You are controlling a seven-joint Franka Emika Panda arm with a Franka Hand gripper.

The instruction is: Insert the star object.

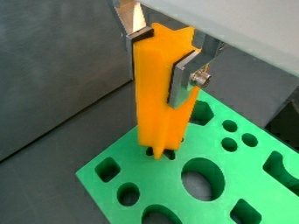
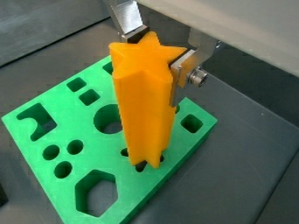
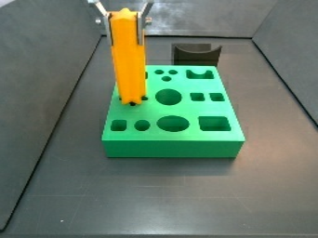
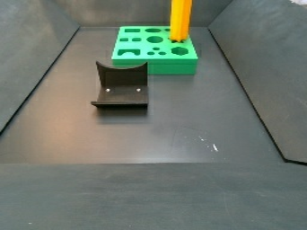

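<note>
The star object [image 1: 162,96], a tall orange-yellow fluted bar, stands upright, held near its top between the fingers of my gripper [image 1: 163,59]. It also shows in the other wrist view [image 2: 146,101], with the gripper [image 2: 159,54] shut on it. Its lower end meets the star-shaped hole midway along one side of the green block [image 1: 152,181]; dark slivers of the hole show around it. How deep it sits cannot be told. In the side views the bar [image 3: 125,56] [image 4: 180,20] rises from the block [image 3: 174,145] [image 4: 156,66]. The gripper [image 3: 122,11] is at the bar's top.
The green block [image 2: 140,190] has several other shaped holes: round, square, arched. The dark fixture [image 4: 120,87] with a curved top stands on the floor apart from the block, and shows behind it in a side view [image 3: 194,51]. Dark sloping walls surround the floor.
</note>
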